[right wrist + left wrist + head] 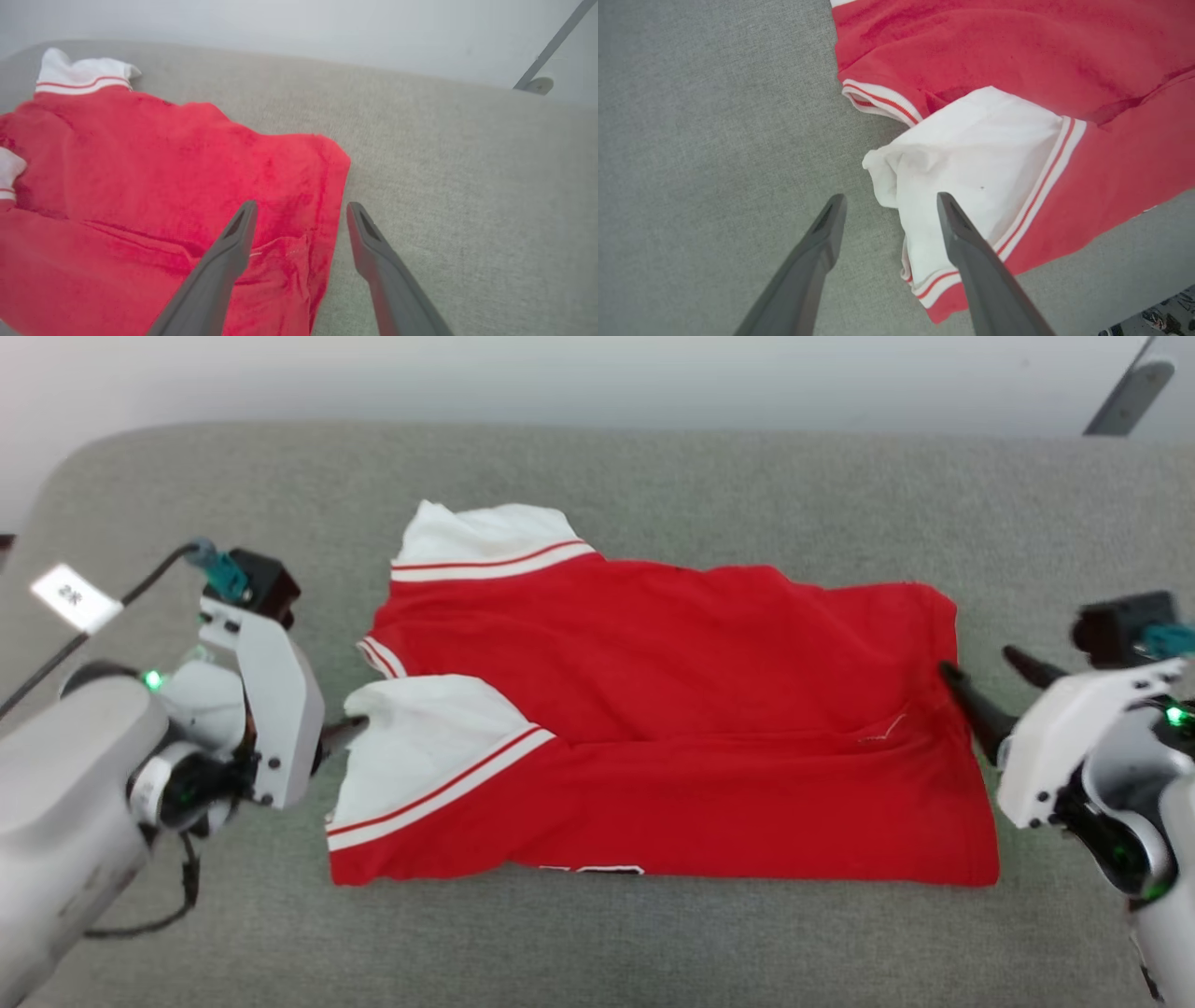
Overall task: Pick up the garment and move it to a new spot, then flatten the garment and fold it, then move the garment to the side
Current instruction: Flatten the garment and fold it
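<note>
Dark grey fingers of the left gripper [891, 198] stand spread wide and hold nothing: one hangs over bare cushion, the other over the crumpled white sleeve [976, 158]. The right gripper [301, 205] is just as open, one finger above the red hem and the other above the cushion beside it.

The head view gives what the wrist views cannot: the whole shirt [672, 728], folded lengthwise and lying across the middle of the grey cushion [653, 467], sleeves toward the left gripper [347, 728] and hem toward the right gripper [980, 663]. A sliver of black, white-edged print [593, 870] peeps out at the near edge. The left wrist view brings out the sleeve's red-and-white stripe trim [1041, 186] close up.

The right wrist view looks past the shirt to a pale wall [280, 23] and a slanted grey rod [551, 46]. Nothing lies on the cloth, though the left arm's white housing [271, 691] hides most of its fingers from the head camera.
</note>
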You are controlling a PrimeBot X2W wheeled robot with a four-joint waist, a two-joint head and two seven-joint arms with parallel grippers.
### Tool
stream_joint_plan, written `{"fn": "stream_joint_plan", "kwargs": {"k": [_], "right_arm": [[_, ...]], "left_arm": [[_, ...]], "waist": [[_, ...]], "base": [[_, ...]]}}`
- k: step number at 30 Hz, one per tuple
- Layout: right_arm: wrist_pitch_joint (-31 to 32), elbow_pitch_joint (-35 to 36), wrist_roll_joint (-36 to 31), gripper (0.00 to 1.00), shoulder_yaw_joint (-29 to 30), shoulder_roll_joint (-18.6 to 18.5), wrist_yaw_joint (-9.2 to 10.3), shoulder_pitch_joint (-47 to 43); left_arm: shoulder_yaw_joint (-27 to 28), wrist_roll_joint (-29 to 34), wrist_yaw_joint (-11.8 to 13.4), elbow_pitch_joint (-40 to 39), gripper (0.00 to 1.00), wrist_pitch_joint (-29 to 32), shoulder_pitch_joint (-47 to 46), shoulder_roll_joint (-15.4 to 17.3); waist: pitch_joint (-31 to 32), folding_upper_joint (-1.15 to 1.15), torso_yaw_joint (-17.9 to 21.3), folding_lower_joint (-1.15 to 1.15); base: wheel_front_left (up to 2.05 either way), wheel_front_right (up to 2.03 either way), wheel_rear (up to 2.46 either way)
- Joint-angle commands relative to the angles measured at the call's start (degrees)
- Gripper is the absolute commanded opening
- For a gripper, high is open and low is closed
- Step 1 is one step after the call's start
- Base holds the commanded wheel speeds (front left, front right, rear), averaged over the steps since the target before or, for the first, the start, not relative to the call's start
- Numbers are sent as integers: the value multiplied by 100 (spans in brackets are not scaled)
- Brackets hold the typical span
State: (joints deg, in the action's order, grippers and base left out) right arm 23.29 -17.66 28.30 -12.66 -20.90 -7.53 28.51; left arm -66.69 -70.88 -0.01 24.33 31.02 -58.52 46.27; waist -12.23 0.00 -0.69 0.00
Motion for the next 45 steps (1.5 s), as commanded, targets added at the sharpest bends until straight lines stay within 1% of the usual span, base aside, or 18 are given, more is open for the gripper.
{"fn": "stream_joint_plan", "kwargs": {"k": [1, 5, 9, 12, 15, 18, 23, 29, 30, 33, 36, 38, 39, 40, 41, 42, 43, 45], "right_arm": [[-188, 109, -112, 100, 132, 38, 9, -158], [-686, 539, -429, 100, 622, 200, 9, -584], [-1003, 1006, -735, 100, 1081, 433, 9, -997], [-1203, 1402, -1002, 100, 1319, 652, 9, -1243], [-1350, 1790, -1262, 100, 1490, 881, 9, -1464], [-1440, 2079, -1403, 100, 1611, 1095, 9, -1650], [-1462, 2403, -1525, 100, 1735, 1342, 9, -1911], [-1401, 2510, -1443, 100, 1802, 1445, 9, -2100], [-1397, 2512, -1418, 100, 1808, 1449, 9, -2104], [-1300, 2487, -1364, 100, 1800, 1448, 9, -2129], [-1156, 2507, -1355, 100, 1797, 1486, 9, -2204], [-1005, 2509, -1318, 100, 1772, 1490, 9, -2215], [-944, 2525, -1307, 100, 1765, 1482, 9, -2205], [-854, 2529, -1296, 100, 1766, 1482, 9, -2214], [-716, 2505, -1262, 100, 1749, 1485, 9, -2247], [-568, 2495, -1228, 100, 1708, 1456, 9, -2274], [-568, 2495, -1228, 100, 1708, 1456, 9, -2274], [-176, 2441, -1115, 100, 1683, 1421, 9, -2311]], "left_arm": [[25, -95, 137, -173, 100, 68, 135, 100], [55, -449, 548, -986, 100, 388, 441, 450], [74, -744, 966, -1625, 100, 617, 720, 747], [36, -844, 1209, -1859, 100, 704, 865, 852], [38, -927, 1326, -1879, 100, 651, 985, 853], [54, -1088, 1340, -1693, 100, 592, 1163, 749], [75, -1282, 1246, -1246, 100, 491, 1348, 577], [139, -1415, 985, -605, 100, 262, 1516, 299], [130, -1411, 908, -508, 100, 229, 1532, 246], [130, -1502, 749, -141, 100, 206, 1606, 75], [85, -1578, 642, 186, 100, 264, 1695, -105], [81, -1540, 532, 353, 100, 182, 1686, -207], [91, -1581, 485, 441, 84, 186, 1704, -262], [49, -1562, 382, 478, 24, 227, 1707, -304], [15, -1510, 297, 523, 0, 236, 1681, -336], [-2, -1511, 228, 570, 0, 259, 1673, -360], [-2, -1511, 228, 570, 0, 259, 1673, -360], [-6, -1515, 141, 640, 0, 293, 1639, -415]], "waist": [[171, 0, -107, 0], [301, 0, -139, 0], [355, 0, -147, 0], [360, 0, -100, 0], [361, 0, -25, 0], [361, 0, 60, 0], [345, 0, 213, 0], [290, 0, 339, 0], [286, 0, 351, 0], [270, 0, 386, 0], [262, 0, 400, 0], [254, 0, 401, 0], [252, 0, 400, 0], [246, 0, 394, 0], [240, 0, 384, 0], [231, 0, 373, 0], [231, 0, 373, 0], [209, 0, 345, 0]], "base": [[0, 0, 0], [0, 0, 0], [0, 0, 0], [0, 0, 0], [0, 0, 0], [0, 0, 0], [0, 0, 0], [0, 0, 0], [0, 0, 0], [0, 0, 0], [0, 0, 0], [0, 0, 0], [0, 0, 0], [0, 0, 0], [0, 0, 0], [0, 0, 0], [0, 0, 0], [0, 0, 0]]}}
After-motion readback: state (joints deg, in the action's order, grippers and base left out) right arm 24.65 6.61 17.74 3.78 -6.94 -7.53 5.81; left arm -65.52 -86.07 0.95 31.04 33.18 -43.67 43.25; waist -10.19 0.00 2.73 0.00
